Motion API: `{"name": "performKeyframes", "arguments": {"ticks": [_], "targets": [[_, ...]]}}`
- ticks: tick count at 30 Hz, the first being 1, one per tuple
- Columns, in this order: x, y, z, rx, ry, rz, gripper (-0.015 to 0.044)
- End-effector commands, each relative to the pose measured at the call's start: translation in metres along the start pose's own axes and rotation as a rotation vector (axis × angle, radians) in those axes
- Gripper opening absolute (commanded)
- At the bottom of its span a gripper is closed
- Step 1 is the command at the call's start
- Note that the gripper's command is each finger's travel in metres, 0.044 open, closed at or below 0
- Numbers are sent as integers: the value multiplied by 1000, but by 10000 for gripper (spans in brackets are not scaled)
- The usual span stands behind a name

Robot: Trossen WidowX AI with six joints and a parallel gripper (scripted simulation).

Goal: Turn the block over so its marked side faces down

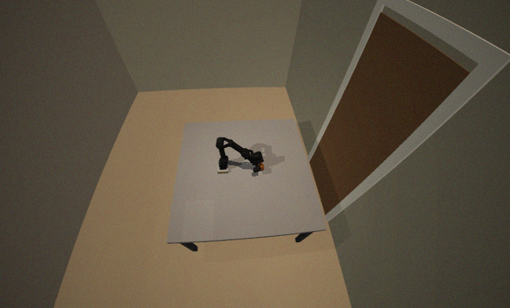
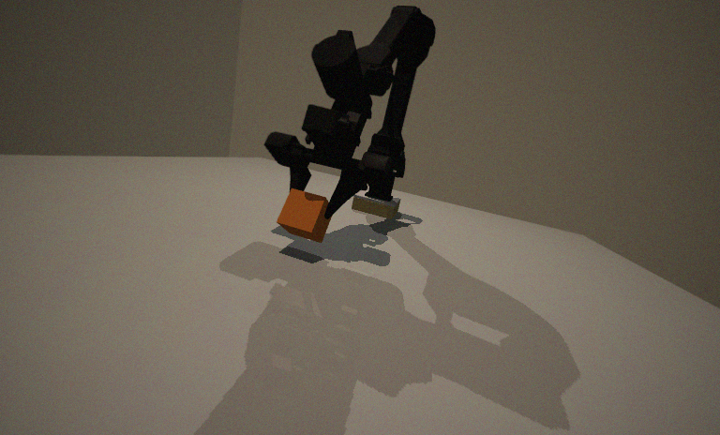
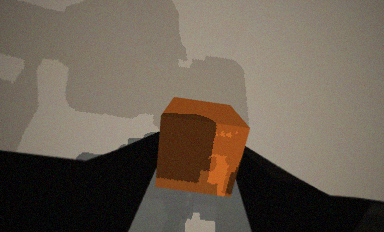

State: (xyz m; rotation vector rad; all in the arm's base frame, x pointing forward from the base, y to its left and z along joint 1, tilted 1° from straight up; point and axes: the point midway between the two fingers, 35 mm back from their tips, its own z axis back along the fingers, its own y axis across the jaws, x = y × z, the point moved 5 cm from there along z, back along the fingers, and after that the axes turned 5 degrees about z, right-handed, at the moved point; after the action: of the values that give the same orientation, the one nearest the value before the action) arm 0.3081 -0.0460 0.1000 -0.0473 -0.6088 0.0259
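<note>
An orange block (image 1: 261, 166) (image 2: 302, 213) (image 3: 186, 149) is held tilted above the table (image 1: 240, 210) (image 2: 106, 324) (image 3: 310, 57), with its shadow apart from it in the exterior view. My gripper (image 2: 314, 203) (image 3: 198, 142) is shut on the block, one black finger on each of two opposite sides. The gripper is slanted rather than pointing straight down. Part of the block's near face is in shadow in the wrist view. I cannot tell which side is the marked one. The sides against the fingers are hidden.
The arm's base (image 1: 222, 170) (image 2: 375, 206) stands on the table behind the gripper in the exterior view. Large arm shadows fall across the table. A brown door (image 1: 398, 94) in a pale frame is beyond the table's right edge in the top view.
</note>
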Motion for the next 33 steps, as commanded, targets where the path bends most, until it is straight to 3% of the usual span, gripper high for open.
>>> {"name": "performKeyframes", "arguments": {"ticks": [1,16,33], "targets": [[-5,0,-10,-1,-51,1,0],[-24,1,-30,-20,-273,-2,0],[-44,5,-24,-37,-470,3,0]]}}
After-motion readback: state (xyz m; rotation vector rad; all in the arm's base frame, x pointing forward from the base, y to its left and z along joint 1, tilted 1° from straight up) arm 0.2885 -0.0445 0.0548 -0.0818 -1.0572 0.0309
